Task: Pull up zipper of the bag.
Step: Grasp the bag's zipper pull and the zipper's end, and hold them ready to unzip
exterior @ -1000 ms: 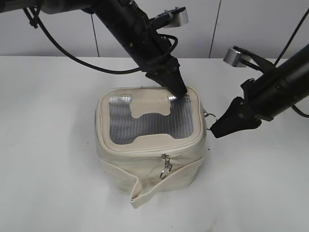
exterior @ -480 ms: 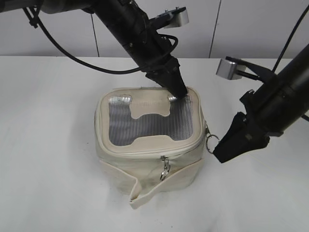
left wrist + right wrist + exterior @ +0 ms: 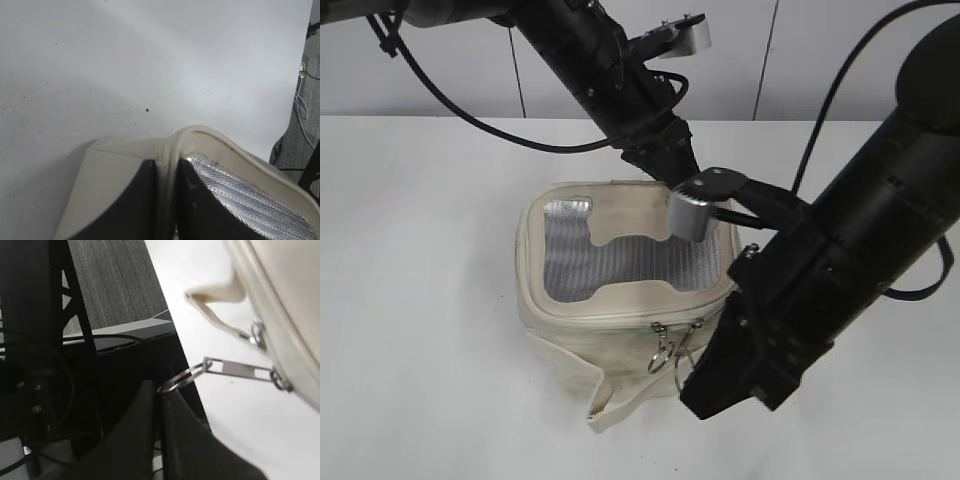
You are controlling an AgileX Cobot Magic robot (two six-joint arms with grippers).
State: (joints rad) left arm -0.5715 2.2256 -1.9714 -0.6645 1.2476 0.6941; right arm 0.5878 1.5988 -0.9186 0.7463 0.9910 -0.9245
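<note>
Since half a second earlier, the right pincer (image 3: 159, 392) had swung from the 3 o'clock side of the bag (image 3: 620, 330) to 5 o'clock, closed on a zipper ring (image 3: 181, 380). The left pincer (image 3: 167, 200) stayed closed on the rim at 1 o'clock on the white surface (image 3: 420, 250).

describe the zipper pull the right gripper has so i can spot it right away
Find the cream bag mid-table and look along its front edge below the mesh lid. Two silver pulls hang there; the held one's ring is pinched in the right gripper, stretched taut.

Right arm (image 3: 840, 270) hides the bag's (image 3: 570, 320) right side.
</note>
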